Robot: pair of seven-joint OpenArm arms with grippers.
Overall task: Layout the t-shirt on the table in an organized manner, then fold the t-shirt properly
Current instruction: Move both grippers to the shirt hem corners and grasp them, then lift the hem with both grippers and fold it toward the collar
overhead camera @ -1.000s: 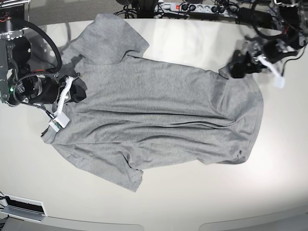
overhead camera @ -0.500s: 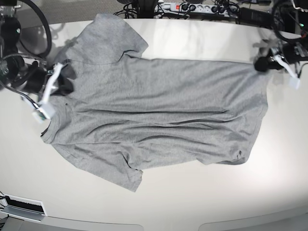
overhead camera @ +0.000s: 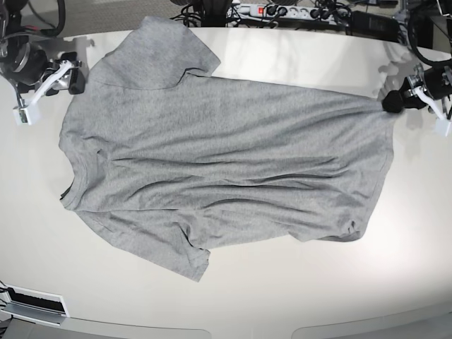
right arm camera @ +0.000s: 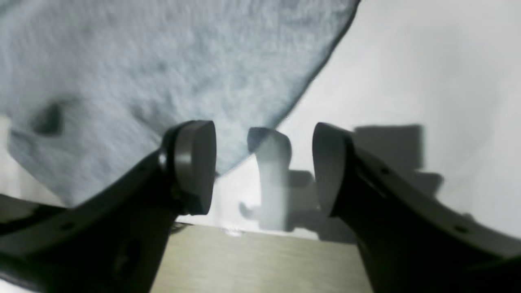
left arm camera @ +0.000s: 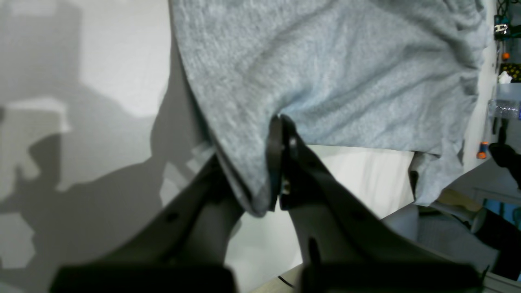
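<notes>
The grey t-shirt (overhead camera: pixel 226 162) lies spread on the white table (overhead camera: pixel 296 296), plain side up, collar at the left and hem at the right. At the far right my left gripper (overhead camera: pixel 393 103) is shut on the hem's upper corner. The left wrist view shows its fingers (left arm camera: pixel 278 162) pinched flat on a fold of the grey fabric (left arm camera: pixel 325 69). My right gripper (overhead camera: pixel 70 76) stands open at the upper left, just off the shoulder. In the right wrist view its gripper (right arm camera: pixel 260 162) holds nothing, and the shirt's edge (right arm camera: pixel 142 65) ends by one finger (right arm camera: pixel 195 162).
A power strip (overhead camera: pixel 282 10) and cables lie beyond the table's back edge. A white box (overhead camera: pixel 32 304) sits at the front left corner. The right wrist view shows the table's edge with beige floor (right arm camera: pixel 252 260) just below the fingers.
My right gripper has let go of the shoulder and drawn back up and left. My left gripper moved right and shut on the hem corner.
</notes>
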